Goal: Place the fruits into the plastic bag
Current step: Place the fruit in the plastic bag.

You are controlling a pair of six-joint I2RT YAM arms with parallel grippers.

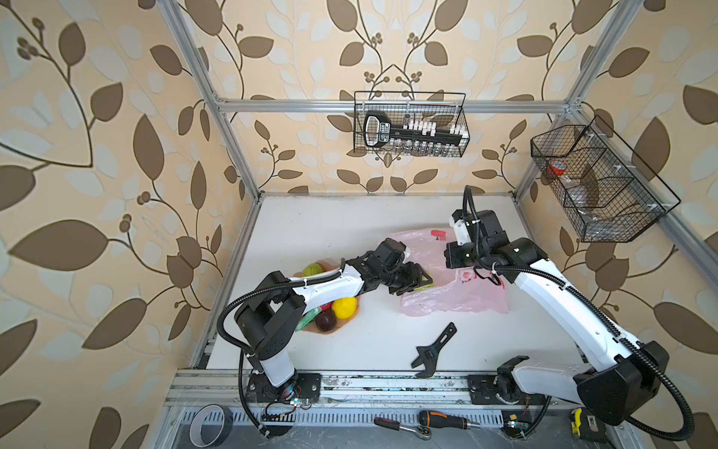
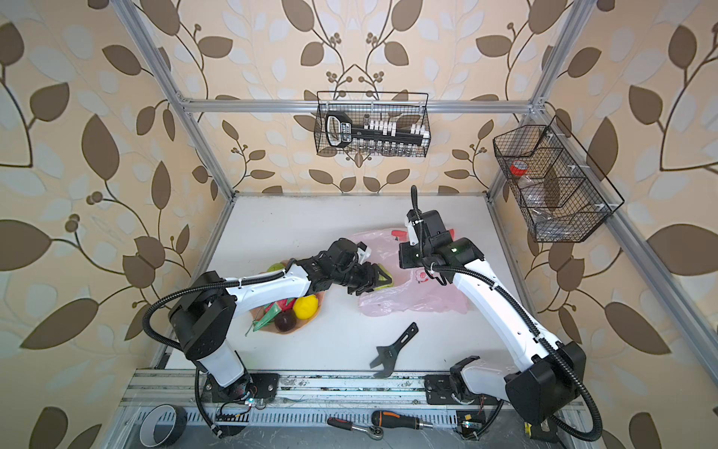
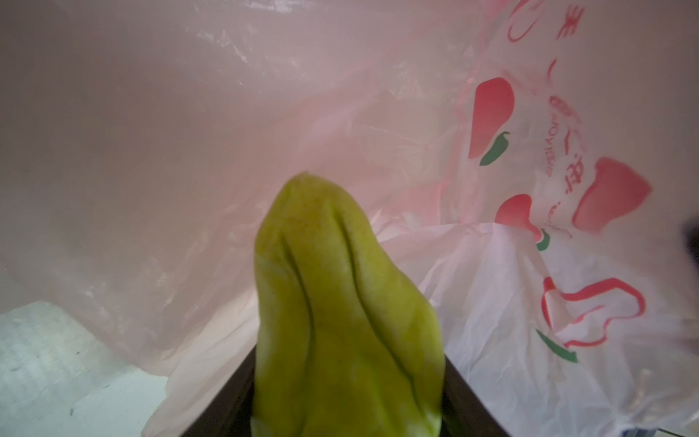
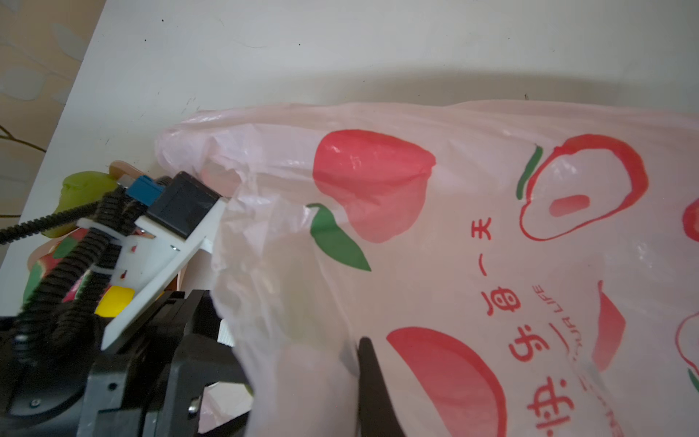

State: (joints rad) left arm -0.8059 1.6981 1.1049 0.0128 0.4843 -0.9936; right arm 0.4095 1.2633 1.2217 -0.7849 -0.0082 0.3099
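Left jaws — behind green fruit [image 3: 340,302] | right jaws — half under plastic bag [image 4: 454,257]

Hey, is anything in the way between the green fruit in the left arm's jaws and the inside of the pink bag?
Nothing visible. The green fruit in the left gripper sits at the open mouth of the plastic bag; the left wrist view shows only hollow pink film around and ahead of it.

Bright, even light, soft shadows; top views bow at edges; green fruit [image 3: 340,302] blurred close up.
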